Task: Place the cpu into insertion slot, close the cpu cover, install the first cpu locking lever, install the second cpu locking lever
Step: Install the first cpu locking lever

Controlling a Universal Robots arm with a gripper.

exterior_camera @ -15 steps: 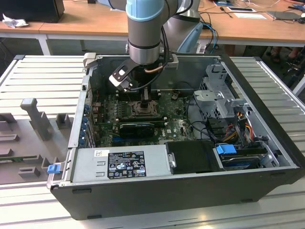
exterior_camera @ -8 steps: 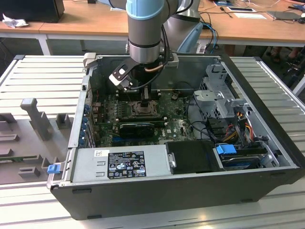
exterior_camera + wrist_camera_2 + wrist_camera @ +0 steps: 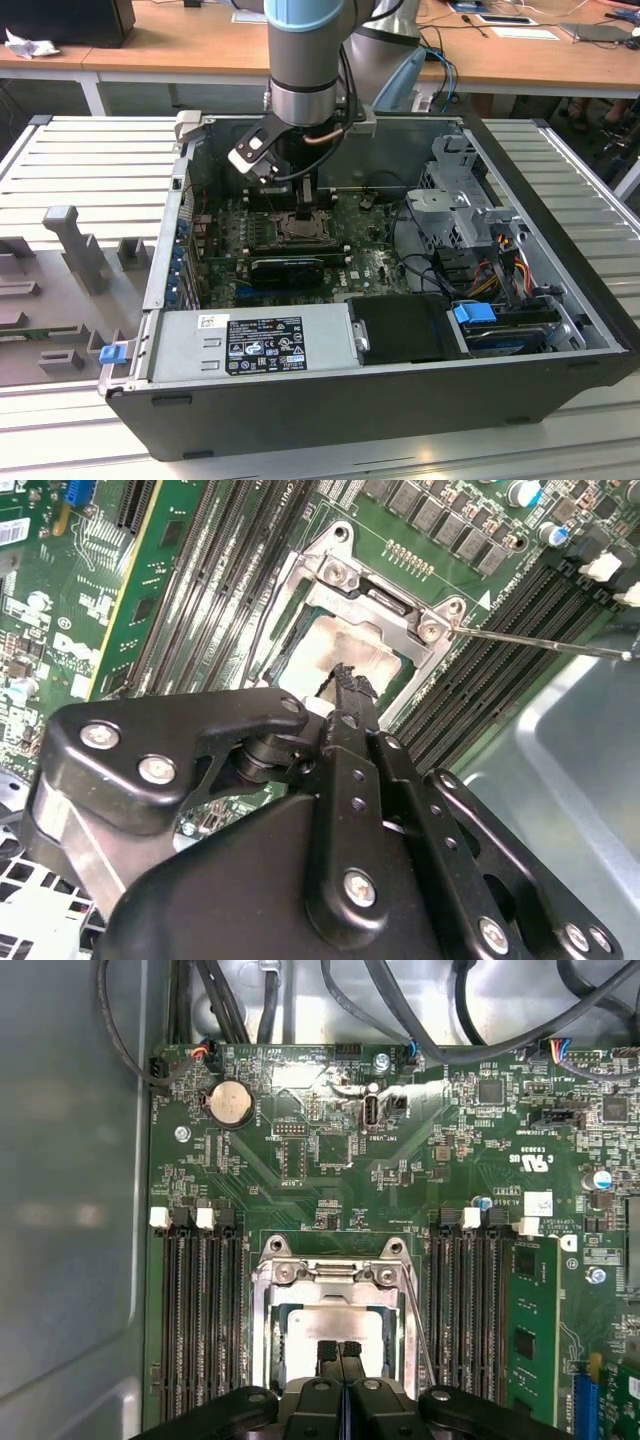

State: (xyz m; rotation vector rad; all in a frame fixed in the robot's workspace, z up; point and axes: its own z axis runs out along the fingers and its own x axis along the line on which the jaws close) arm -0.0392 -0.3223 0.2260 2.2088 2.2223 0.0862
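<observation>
Deep in the open computer case (image 3: 400,405), the gripper (image 3: 340,1352) hangs with its fingers pressed together and nothing between them, their tips just over the cpu (image 3: 325,1322). In the first wrist view the cpu lies in the insertion slot (image 3: 292,1333) on the green board (image 3: 330,1160). The cpu cover (image 3: 265,1305) lies flat around it, and a thin locking lever (image 3: 418,1325) runs beside the cover.

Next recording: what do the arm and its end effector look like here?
The arm is a grey tube with a pale blue joint band and a silver wrist collar. The end effector is matt black, built of jointed link plates with silver screw heads, ending in two narrow fingers. Cables loop at the wrist.
</observation>
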